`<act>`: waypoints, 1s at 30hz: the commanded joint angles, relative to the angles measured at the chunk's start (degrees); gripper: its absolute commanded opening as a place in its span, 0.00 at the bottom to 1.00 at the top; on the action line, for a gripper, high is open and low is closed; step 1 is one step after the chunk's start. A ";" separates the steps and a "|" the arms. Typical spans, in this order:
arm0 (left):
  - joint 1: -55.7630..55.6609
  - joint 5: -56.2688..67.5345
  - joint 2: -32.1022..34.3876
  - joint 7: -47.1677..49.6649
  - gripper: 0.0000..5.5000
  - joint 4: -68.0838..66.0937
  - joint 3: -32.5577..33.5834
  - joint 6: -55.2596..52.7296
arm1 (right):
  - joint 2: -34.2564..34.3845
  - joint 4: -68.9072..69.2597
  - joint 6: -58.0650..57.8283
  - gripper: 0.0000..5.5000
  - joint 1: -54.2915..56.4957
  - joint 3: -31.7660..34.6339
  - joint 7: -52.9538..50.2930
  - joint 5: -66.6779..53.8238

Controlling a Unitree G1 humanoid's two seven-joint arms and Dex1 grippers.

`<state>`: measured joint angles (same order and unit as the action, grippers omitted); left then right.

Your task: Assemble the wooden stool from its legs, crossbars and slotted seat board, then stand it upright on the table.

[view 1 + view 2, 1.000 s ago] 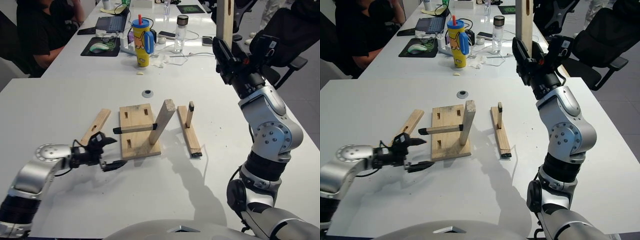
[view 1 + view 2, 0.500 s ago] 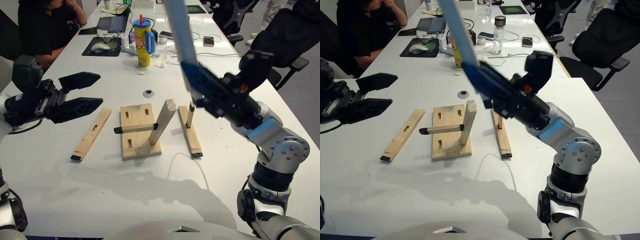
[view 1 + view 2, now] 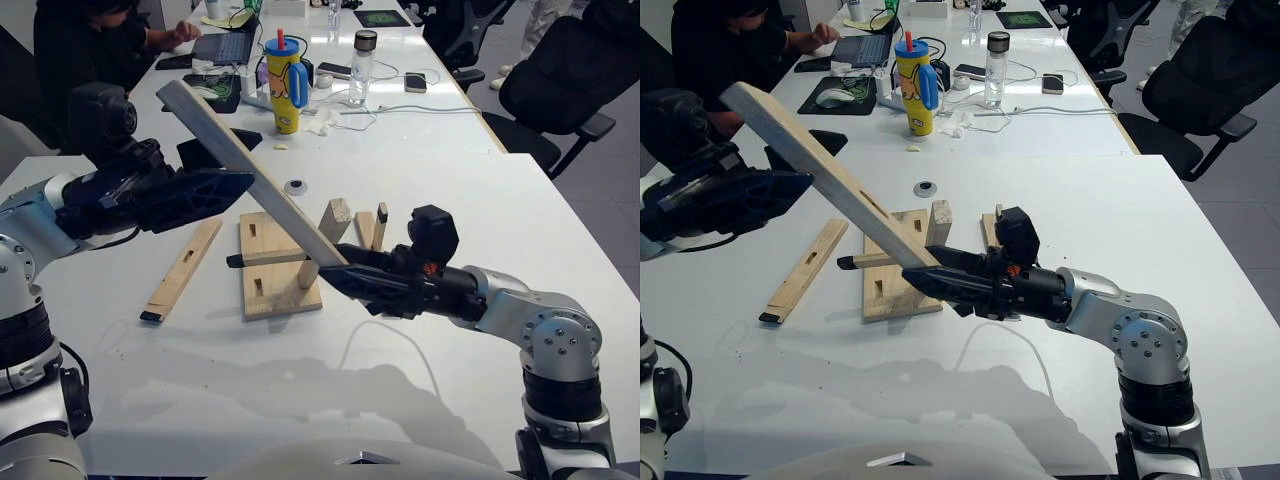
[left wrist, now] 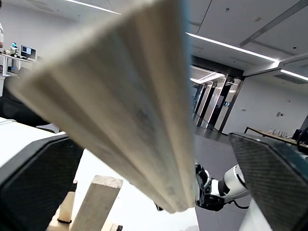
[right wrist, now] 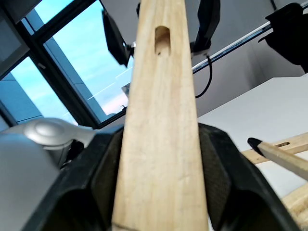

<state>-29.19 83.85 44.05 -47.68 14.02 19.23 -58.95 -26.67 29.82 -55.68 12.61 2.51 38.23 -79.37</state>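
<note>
No text or sign can be read (marks on the yellow cup (image 3: pixel 285 90) are too small).

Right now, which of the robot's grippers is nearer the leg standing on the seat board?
Right. The right gripper, holding a long slotted leg, sits just beside the standing leg. The left gripper hovers farther off, around the held leg's upper part.
</note>
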 commanded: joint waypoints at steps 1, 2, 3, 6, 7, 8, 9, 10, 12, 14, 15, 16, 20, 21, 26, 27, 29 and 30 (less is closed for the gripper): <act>-1.92 1.32 1.21 0.22 0.93 -1.13 -0.72 -1.93 | -1.75 -0.51 1.36 0.38 -0.49 -0.43 3.85 2.50; -2.10 1.31 1.55 -0.11 0.90 -1.69 -0.76 -2.37 | -2.04 -0.57 1.57 0.38 -0.46 -0.55 4.84 3.04; -2.21 1.24 1.86 -0.46 0.88 -2.09 -0.78 -2.77 | -2.24 -0.68 1.74 0.38 -0.41 -0.60 5.56 3.44; -2.38 1.23 2.60 -1.29 0.78 -3.10 -0.76 -3.98 | -2.85 -0.94 2.13 0.38 -0.23 -0.63 6.93 4.18; -2.25 1.47 2.96 -1.53 0.76 -3.38 -0.66 -4.50 | -3.03 -1.01 2.21 0.38 -0.10 -0.57 7.33 4.39; -2.05 1.75 3.30 -1.78 0.73 -3.67 -0.51 -5.05 | -3.15 -1.05 2.24 0.38 0.02 -0.53 7.74 4.66; -1.85 1.70 3.71 -2.29 0.71 -3.84 -0.47 -5.55 | -3.20 -1.14 2.26 0.38 0.13 -0.49 8.06 4.90; -1.60 1.44 4.27 -3.08 0.68 -3.96 -0.54 -6.13 | -3.32 -1.10 2.32 0.38 0.18 -0.55 8.39 5.16; -1.50 0.98 5.09 -4.40 0.64 -4.21 -0.82 -7.00 | -3.74 -0.95 2.46 0.38 0.21 -0.85 9.08 5.83; -1.73 0.23 5.71 -5.80 0.59 -4.60 -1.16 -7.48 | -4.04 -0.89 2.59 0.38 0.13 -1.24 9.70 6.58; -1.92 -0.22 5.98 -6.48 0.57 -4.87 -1.35 -7.62 | -4.13 -0.87 2.66 0.38 0.05 -1.40 9.94 6.90; -2.07 -0.54 6.17 -7.00 0.53 -5.06 -1.48 -7.72 | -4.15 -0.87 2.71 0.38 -0.02 -1.49 10.16 7.17; -2.25 -1.83 6.41 -8.69 0.41 -5.20 -2.24 -8.08 | -4.45 -0.87 3.14 0.38 -0.30 -2.22 11.31 8.98; -2.01 -2.42 6.51 -9.17 0.39 -5.06 -2.51 -8.12 | -4.48 -0.96 3.35 0.38 -0.30 -2.50 11.58 9.60; 0.46 -5.82 7.57 -10.92 0.39 -4.38 -2.85 -7.75 | -4.22 -3.77 1.58 0.38 0.40 -1.92 9.90 8.50; 0.96 -6.22 7.78 -11.15 0.39 -4.30 -2.60 -7.74 | -4.43 -4.00 1.12 0.38 0.40 -1.82 9.72 8.07; 2.45 -6.96 8.49 -11.66 0.38 -3.96 -1.70 -7.74 | -4.51 -3.89 1.13 0.46 -0.22 -1.43 9.18 8.11; 3.28 -7.42 9.07 -12.27 0.38 -3.95 -1.21 -7.76 | -4.66 -3.66 1.09 0.49 -1.11 -1.24 9.12 8.12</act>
<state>-27.57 77.63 51.08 -58.86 9.48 16.86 -66.52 -30.68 26.09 -54.30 12.12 0.07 48.15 -70.48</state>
